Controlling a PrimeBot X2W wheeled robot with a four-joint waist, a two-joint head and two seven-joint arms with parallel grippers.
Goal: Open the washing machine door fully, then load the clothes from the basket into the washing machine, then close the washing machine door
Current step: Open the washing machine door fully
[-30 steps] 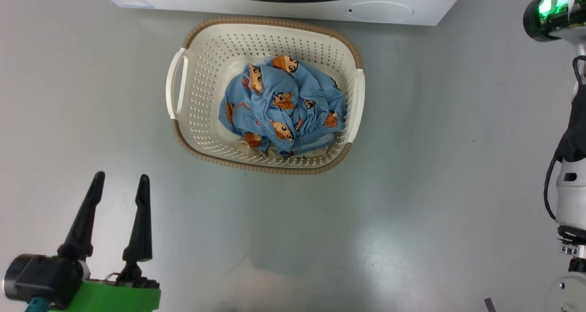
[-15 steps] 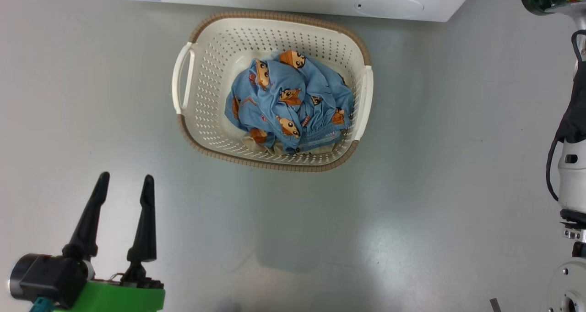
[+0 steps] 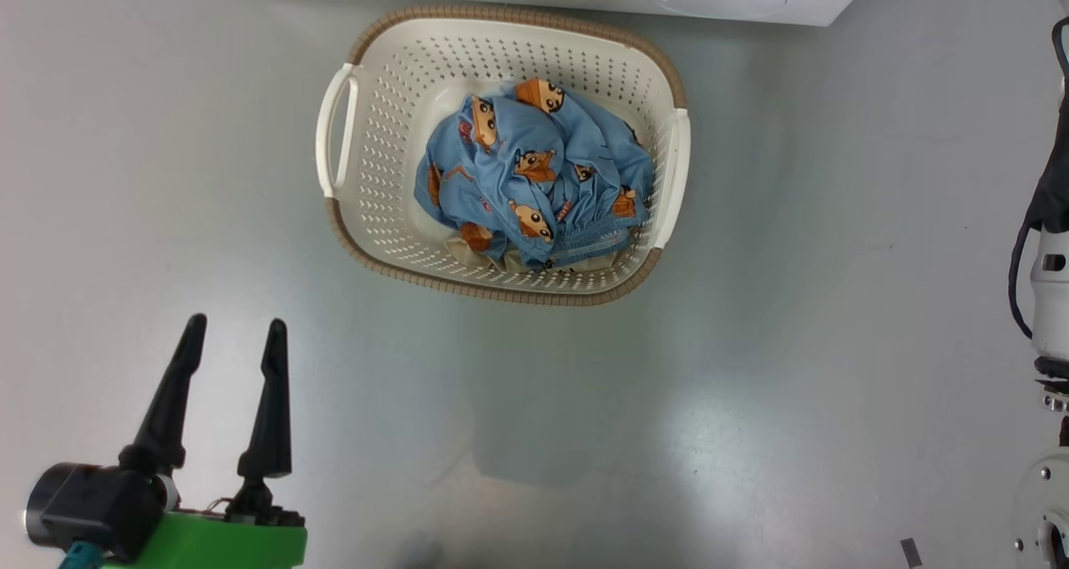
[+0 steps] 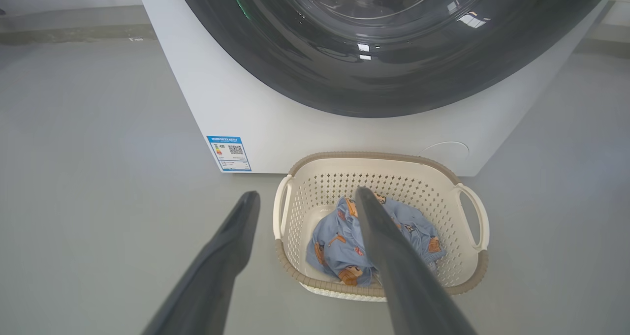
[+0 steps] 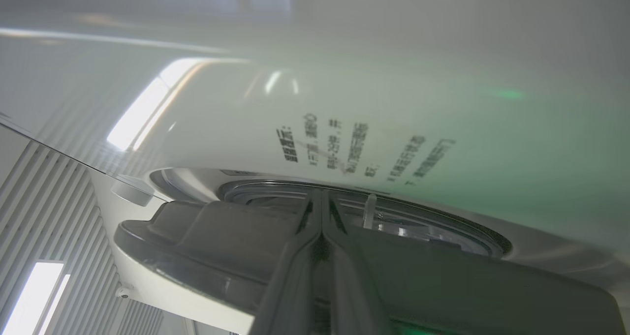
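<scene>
The cream basket [image 3: 367, 176] with a brown rim stands on the grey floor in front of the washing machine [image 3: 735, 5]. The clothes [image 3: 534, 176] lie in it, a light blue garment with orange-brown prints on top of a cream one. My left gripper [image 3: 236, 321] hovers open at the lower left, well short of the basket. In the left wrist view its fingers [image 4: 231, 246] are spread, one left of the basket [image 4: 457, 266] and one across its middle, below the glossy black washing machine door [image 4: 374, 79], which stands ajar from the white front [image 4: 221, 104]. My right gripper [image 5: 322, 197] is shut, its tips at a dark ring under a glossy white surface.
A blue label sticker [image 4: 229, 153] sits on the washer's lower left corner. My pale right forearm [image 3: 1051, 302] with a black cable runs along the head view's right edge. Bare grey floor [image 3: 585, 427] spreads around the basket.
The head camera has shifted, so basket and washer sit slightly higher and more to the right in the picture. My right arm's green-lit wrist has gone up past the top edge. Both grippers keep their states.
</scene>
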